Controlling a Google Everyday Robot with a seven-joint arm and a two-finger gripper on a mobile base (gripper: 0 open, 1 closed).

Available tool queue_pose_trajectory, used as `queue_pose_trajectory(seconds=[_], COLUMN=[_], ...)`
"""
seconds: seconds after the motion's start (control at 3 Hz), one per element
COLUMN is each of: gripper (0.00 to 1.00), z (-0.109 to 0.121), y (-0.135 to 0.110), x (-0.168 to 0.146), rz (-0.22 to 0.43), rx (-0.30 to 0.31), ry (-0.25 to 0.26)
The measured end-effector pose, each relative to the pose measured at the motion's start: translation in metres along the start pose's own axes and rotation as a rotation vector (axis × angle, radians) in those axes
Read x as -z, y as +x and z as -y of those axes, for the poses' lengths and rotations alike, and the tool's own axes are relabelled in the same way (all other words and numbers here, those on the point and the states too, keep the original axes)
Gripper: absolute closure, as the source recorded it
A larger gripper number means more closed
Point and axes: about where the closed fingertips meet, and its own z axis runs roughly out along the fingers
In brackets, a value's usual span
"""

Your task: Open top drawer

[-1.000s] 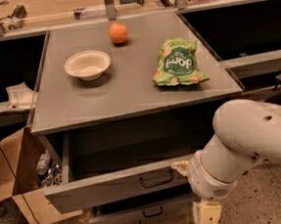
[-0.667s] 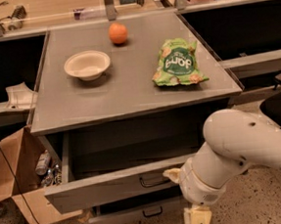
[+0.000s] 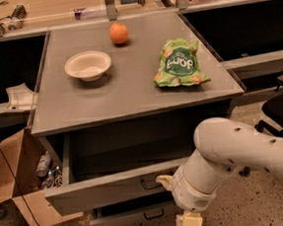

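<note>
The top drawer, a smooth grey metal box, stands pulled out. Its dark loop handle lies at ten o'clock from the cream gripper. The gripper is open and empty.

Lab-like workroom, grey workbench, office chair, tool at top drawer

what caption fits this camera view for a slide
Wide grey metal top drawer pulled open, robot gripper beside its dark loop handle.

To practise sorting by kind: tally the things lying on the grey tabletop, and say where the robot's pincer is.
bowl: 1
orange: 1
snack bag: 1
Total: 3
The pincer is below, at the front of the open top drawer.
</note>
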Motion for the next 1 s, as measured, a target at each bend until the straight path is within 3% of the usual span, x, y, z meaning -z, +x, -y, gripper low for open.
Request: queue_pose_trajectory(seconds=[0.67,1.0], gripper=[0.00,0.00], z=[-0.024,-0.065], y=[0.011,0.025], x=[0.003,0.026], rz=[-0.014,0.008], rx=[-0.001,-0.043], ry=[-0.058,-0.074])
